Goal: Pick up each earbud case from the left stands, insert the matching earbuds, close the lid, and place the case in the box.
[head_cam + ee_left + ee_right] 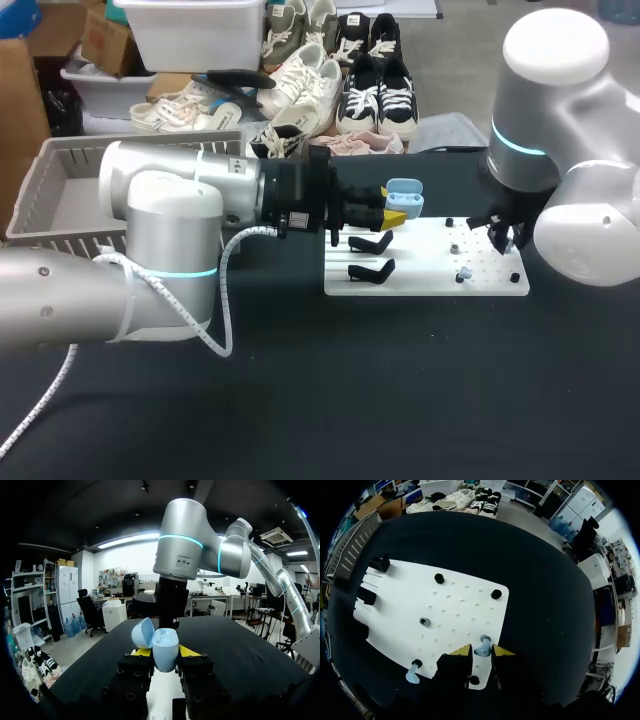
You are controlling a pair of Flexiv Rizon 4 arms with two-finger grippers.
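Note:
A light blue earbud case [165, 652] with its lid [142, 632] swung open is held upright in my left gripper [161, 655], which is shut on it. From the head view the case [405, 198] hangs over the far left part of the white board [430, 280], above two black stands [370, 243]. My right gripper [482, 655] is low over the board's right side. It stands narrowly open around a light blue earbud [482, 649] on its peg. A second blue earbud [413, 675] sits by the board's near edge, beside the gripper.
A grey basket [60, 190] stands at the table's left, behind my left arm. On the board are a grey peg [424, 622], black pegs [439, 578] and empty black stands [380, 562]. My right arm's wrist [180, 555] rises to the right of the held case.

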